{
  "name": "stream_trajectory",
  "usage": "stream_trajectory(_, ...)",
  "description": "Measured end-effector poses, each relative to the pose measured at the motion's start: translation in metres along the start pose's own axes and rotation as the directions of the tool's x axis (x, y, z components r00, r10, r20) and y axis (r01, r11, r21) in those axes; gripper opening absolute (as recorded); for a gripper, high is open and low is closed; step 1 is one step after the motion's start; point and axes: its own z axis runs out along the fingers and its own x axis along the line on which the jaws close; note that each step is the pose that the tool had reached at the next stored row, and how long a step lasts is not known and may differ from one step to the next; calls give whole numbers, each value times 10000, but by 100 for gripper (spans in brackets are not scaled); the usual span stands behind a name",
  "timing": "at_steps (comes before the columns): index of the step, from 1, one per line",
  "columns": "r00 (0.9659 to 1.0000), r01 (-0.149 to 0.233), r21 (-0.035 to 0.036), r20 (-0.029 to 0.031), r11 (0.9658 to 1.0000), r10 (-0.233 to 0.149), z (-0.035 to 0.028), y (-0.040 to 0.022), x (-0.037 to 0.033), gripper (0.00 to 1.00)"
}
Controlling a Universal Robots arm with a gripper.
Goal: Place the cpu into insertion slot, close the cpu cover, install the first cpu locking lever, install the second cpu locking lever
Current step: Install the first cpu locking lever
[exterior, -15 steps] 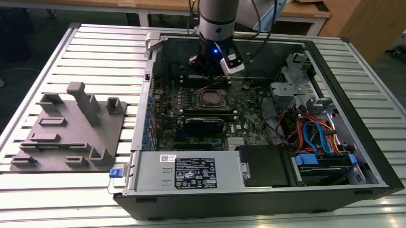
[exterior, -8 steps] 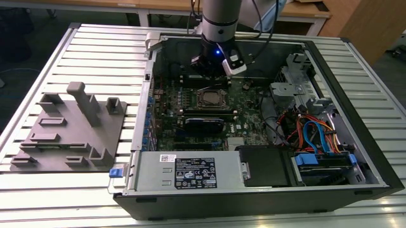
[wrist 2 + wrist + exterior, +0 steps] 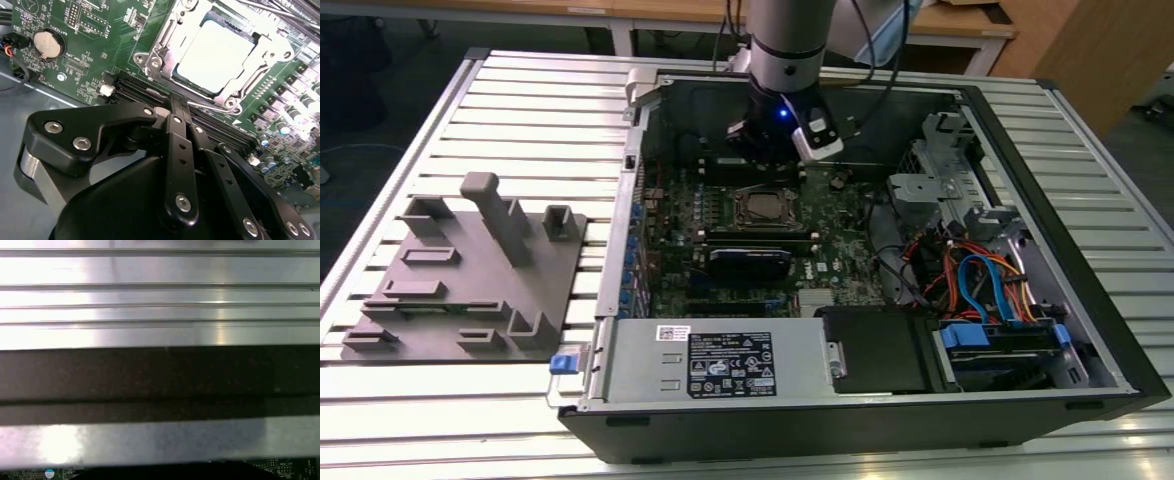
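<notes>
Black gripper (image 3: 179,106) linkage fronts your second wrist view, fingers pressed together on a thin silver locking lever (image 3: 212,106) beside the cpu (image 3: 216,56), already seated under the closed cpu cover (image 3: 167,37). Your exterior view shows the arm above the socket (image 3: 762,207); lever work looks unfinished.

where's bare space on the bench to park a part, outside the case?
Bare slats lie in front of the grey fixture block and between it and the computer case, a narrow strip. Inside the case it is crowded: gripper over the cpu socket, cables beside it.
</notes>
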Motion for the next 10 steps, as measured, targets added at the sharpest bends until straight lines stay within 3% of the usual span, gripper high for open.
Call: stream_trajectory(10,10000,-3,1,-24,10000,3,41,-2,-49,10)
